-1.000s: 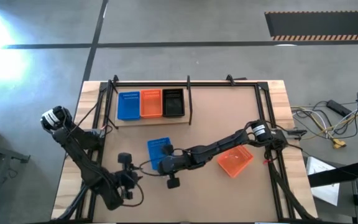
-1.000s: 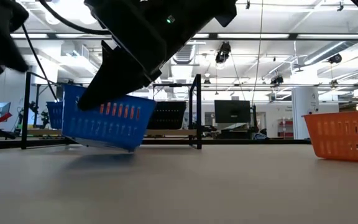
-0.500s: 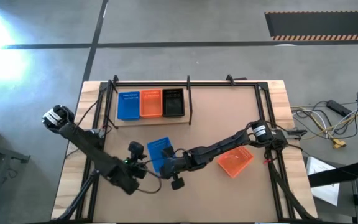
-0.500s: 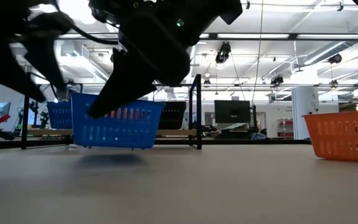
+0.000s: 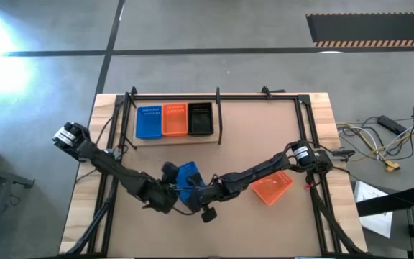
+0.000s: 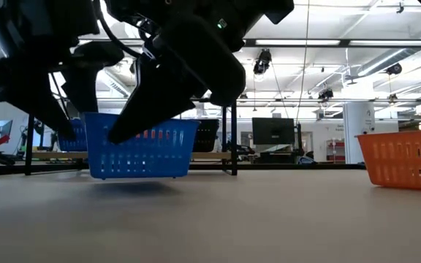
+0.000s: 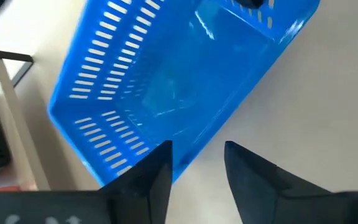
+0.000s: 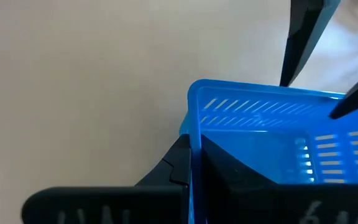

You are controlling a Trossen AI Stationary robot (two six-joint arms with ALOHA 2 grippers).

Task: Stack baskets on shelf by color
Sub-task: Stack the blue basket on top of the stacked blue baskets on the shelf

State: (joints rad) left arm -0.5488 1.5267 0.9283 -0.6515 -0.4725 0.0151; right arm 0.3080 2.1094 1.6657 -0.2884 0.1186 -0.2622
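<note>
Basket (image 5: 188, 177) apparently between both claws

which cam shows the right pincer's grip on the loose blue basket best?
Right wrist view: the right pincer straddles the slotted blue plastic basket's wall, one finger each side. The high view shows only arms meeting over it; the low view shows it in silhouette; the left wrist view shows a dark tip at the far wall.

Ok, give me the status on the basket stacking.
Done: blue, orange and black stacks sit side by side on the shelf. In hand: the right gripper is clamped on the wall of a loose blue basket, with the open left gripper at its rim. Left: that basket and the orange basket on the table.
</note>
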